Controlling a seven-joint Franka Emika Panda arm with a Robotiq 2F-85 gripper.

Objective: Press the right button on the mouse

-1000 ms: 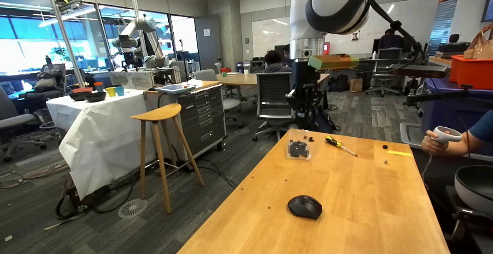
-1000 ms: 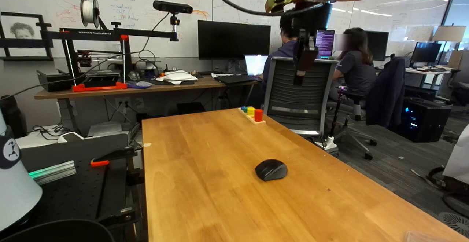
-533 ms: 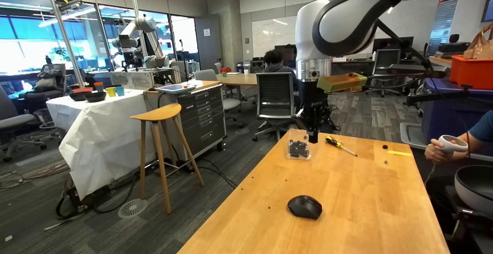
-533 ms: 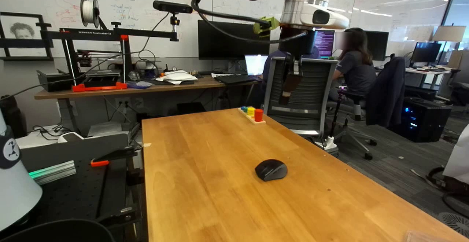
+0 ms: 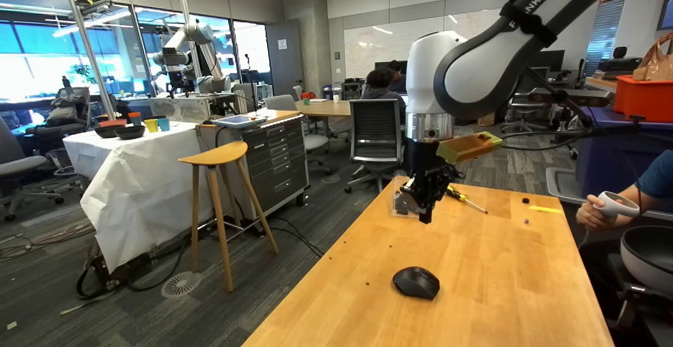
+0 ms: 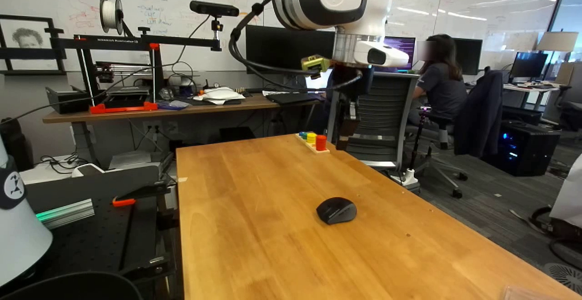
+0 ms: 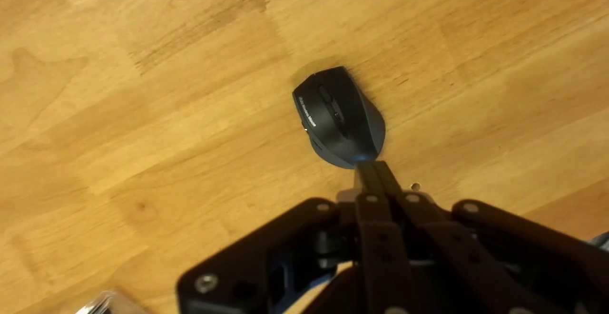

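The black mouse lies on the wooden table in both exterior views (image 5: 416,283) (image 6: 337,210) and in the wrist view (image 7: 338,119). In the wrist view its scroll wheel end points to the upper left. The right button (image 7: 341,84) is the black shell to the right of the wheel, uncovered. My gripper shows in both exterior views (image 5: 425,217) (image 6: 342,145) and the wrist view (image 7: 373,165). Its fingers are together with nothing between them. It hangs above the table, apart from the mouse. In the wrist view the fingertips overlap the mouse's rear edge.
A clear box of small dark pieces (image 5: 402,207) is partly behind the gripper. A yellow and black screwdriver (image 5: 465,198) lies near it. A toy with coloured discs (image 6: 320,143) stands at the table edge. A person's hand holds a white controller (image 5: 619,204) beside the table.
My gripper has come down a long way toward the table and nearer the mouse; the arm has lowered with it. The mouse has not moved.
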